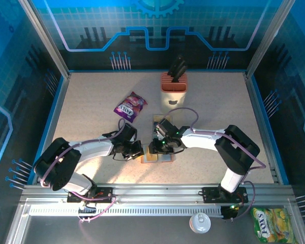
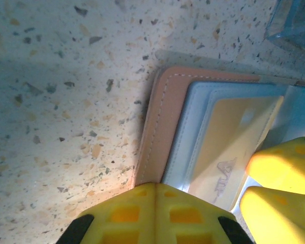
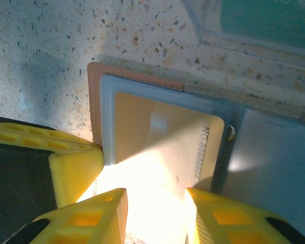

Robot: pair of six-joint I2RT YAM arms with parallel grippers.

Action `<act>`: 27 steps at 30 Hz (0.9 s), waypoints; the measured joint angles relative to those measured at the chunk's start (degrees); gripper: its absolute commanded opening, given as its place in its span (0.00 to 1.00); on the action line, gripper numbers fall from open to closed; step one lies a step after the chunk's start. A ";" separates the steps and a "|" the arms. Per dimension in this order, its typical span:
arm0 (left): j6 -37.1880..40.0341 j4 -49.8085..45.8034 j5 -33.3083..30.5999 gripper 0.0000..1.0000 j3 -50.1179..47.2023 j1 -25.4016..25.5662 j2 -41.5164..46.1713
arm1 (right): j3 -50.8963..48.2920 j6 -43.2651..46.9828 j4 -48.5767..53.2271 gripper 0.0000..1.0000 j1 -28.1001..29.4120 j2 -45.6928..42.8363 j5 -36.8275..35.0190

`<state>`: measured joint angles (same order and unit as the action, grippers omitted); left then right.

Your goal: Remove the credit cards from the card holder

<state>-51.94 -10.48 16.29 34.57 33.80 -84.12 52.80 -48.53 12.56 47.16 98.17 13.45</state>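
The brown card holder (image 1: 160,156) lies open on the speckled table between my two grippers. Its brown rim (image 2: 162,122) frames a grey-blue pocket holding a tan-gold credit card (image 3: 162,137) (image 2: 229,142). My left gripper (image 2: 155,203) (image 1: 139,150) is shut, its yellow tips resting on the holder's left rim. My right gripper (image 3: 155,213) (image 1: 161,146) hangs over the same card, jaws apart, the card's glaring surface showing in the gap. Its fingers (image 2: 279,170) also appear in the left wrist view. A teal card (image 3: 267,18) lies beyond the holder under clear plastic.
A purple snack packet (image 1: 130,105) lies at the back left and a cream-and-orange knife block (image 1: 173,80) stands behind. The clear sleeve (image 1: 159,122) lies just past the holder. A white lid (image 1: 199,222) and a yellow-green packet (image 1: 272,224) sit off the table at the front right.
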 measured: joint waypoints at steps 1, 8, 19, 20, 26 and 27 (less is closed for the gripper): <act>0.02 -0.44 0.00 0.01 0.17 0.00 0.00 | -0.11 0.11 0.15 0.36 -0.04 -0.24 -0.04; 0.00 -2.03 0.02 0.02 1.07 0.00 1.25 | -1.25 0.09 -0.72 0.37 -0.35 -0.92 0.52; -0.44 -1.86 0.55 0.02 1.81 0.33 2.14 | -1.44 -0.09 -1.46 0.37 -0.48 -2.36 0.63; -0.46 -1.90 0.55 0.02 2.12 0.57 1.68 | -1.44 -0.09 -1.44 0.37 -0.59 -2.45 0.55; -0.50 -1.44 0.61 0.01 4.76 2.01 -1.14 | -2.93 -0.07 -1.49 0.37 -1.22 -3.72 0.46; -0.50 -1.31 0.68 0.01 5.07 2.14 -1.57 | -3.30 -0.07 -1.44 0.37 -1.33 -3.78 0.48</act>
<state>-52.45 -11.79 16.97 39.64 35.94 -85.69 49.50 -48.60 11.11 45.82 94.39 13.93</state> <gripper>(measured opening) 0.056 0.366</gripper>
